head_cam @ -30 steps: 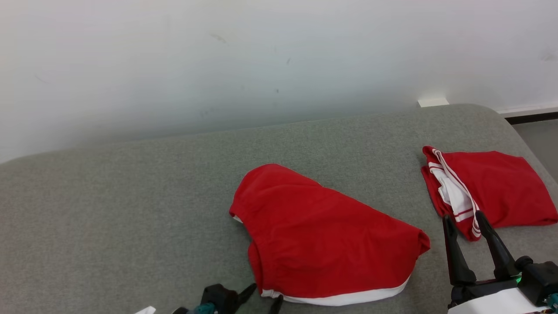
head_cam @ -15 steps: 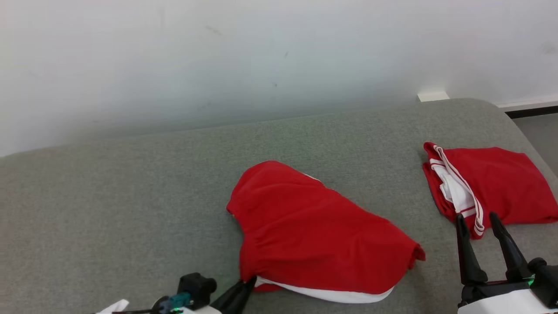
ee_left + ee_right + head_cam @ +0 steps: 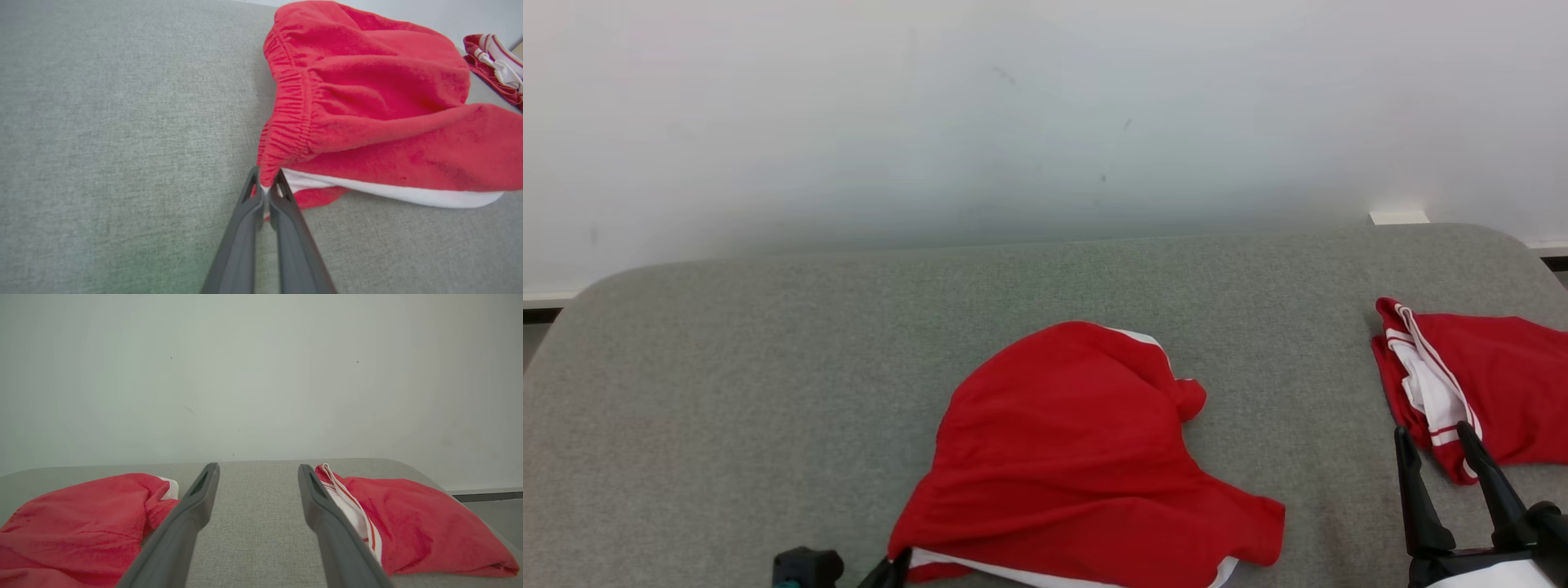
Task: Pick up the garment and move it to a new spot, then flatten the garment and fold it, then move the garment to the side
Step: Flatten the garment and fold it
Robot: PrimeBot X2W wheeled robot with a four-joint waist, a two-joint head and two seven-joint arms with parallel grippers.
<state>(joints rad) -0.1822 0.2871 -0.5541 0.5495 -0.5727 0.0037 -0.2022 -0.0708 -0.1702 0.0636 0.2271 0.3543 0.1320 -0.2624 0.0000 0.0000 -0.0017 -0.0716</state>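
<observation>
On the grey cushion [image 3: 727, 367], the red shorts [image 3: 1062, 457] are lying crumpled near the robot, apart from the folded red garment [image 3: 1503, 384], seeming light, soft and floppy, so the left gripper [image 3: 265, 192] is pinching their gathered waistband corner, likely the firmest hold, while the right gripper [image 3: 1432, 430] is hovering open, empty.

Left gripper [image 3: 264, 185] closes on the garment [image 3: 1062, 457], and the cloth bunches up.
A second ago its fingers stand apart beside the near hem; now they press together on the corner by the elastic band, and that corner sits low, close to the cushion [image 3: 727, 367]. The cloth is no longer spread flat: its right end has drawn in and a fold with white trim has turned up at the back. The head camera has swung too, shifting the whole view.
</observation>
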